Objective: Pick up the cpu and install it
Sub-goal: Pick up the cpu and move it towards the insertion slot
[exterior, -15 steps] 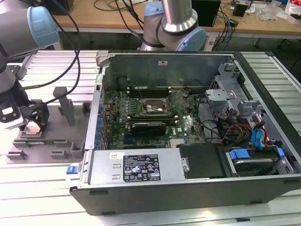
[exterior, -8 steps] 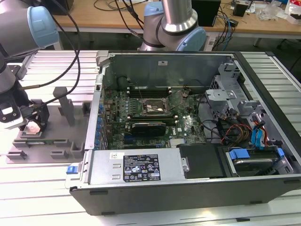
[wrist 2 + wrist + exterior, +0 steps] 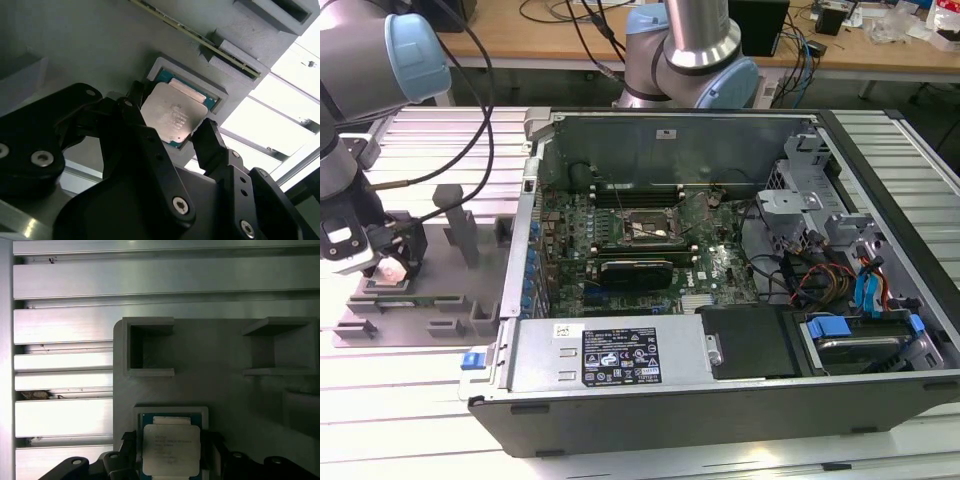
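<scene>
Nearest, second wrist view: my black gripper (image 3: 169, 112) hangs low over the small flat square cpu with the silvery-grey metal lid (image 3: 175, 118). My jaws stand one to each of two opposite sides of the chip. Whether they already pinch its edges or merely straddle it, I cannot tell. The cpu lies flat, lid up, in a shallow square recess (image 3: 170, 410) of a pale grey moulded fixture plate (image 3: 225, 375). A thin teal margin shows round the lid inside the recess walls. Judgement: the recess keeps the chip square and in a known spot, so a grasp across two edges meets it true and never touches the underside. Farther along the same plate, first wrist view, stands an open box-shaped pocket (image 3: 150, 347), use unclear. The plate rests on a ribbed aluminium table (image 3: 60, 305). In the exterior view, plate and gripper sit toward the exterior view's left, well apart from the large dark open computer case (image 3: 720, 395). The case lies on its side, presumably so the board faces upward for access from above. On the green motherboard (image 3: 715, 265) sits the square black socket frame with metal edges (image 3: 645, 228). The cpu is not yet there, so I judge the work to be at the pick-up.
</scene>
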Available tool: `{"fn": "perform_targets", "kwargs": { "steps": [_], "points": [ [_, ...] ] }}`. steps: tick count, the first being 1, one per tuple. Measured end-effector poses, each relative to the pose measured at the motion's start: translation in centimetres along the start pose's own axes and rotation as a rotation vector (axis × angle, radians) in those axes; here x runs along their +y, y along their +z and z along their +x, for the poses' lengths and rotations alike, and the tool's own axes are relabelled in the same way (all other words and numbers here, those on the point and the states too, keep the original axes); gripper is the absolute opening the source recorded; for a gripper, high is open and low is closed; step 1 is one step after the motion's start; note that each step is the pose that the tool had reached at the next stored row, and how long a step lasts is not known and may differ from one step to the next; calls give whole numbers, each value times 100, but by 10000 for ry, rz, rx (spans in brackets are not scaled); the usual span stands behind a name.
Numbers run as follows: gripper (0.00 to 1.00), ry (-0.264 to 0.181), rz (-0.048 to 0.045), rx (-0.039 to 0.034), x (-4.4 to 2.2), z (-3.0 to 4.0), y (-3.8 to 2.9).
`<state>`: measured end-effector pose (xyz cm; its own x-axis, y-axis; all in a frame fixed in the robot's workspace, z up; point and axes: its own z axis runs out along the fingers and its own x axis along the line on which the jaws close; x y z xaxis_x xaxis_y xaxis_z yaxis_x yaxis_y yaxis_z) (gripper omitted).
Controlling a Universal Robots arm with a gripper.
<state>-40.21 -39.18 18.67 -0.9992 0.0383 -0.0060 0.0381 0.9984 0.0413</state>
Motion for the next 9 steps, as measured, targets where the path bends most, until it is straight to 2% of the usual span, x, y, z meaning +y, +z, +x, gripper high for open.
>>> {"fn": "perform_targets", "kwargs": {
  "steps": [9],
  "points": [
    [66,0,1,1,0,0,-5]
  ]
}}
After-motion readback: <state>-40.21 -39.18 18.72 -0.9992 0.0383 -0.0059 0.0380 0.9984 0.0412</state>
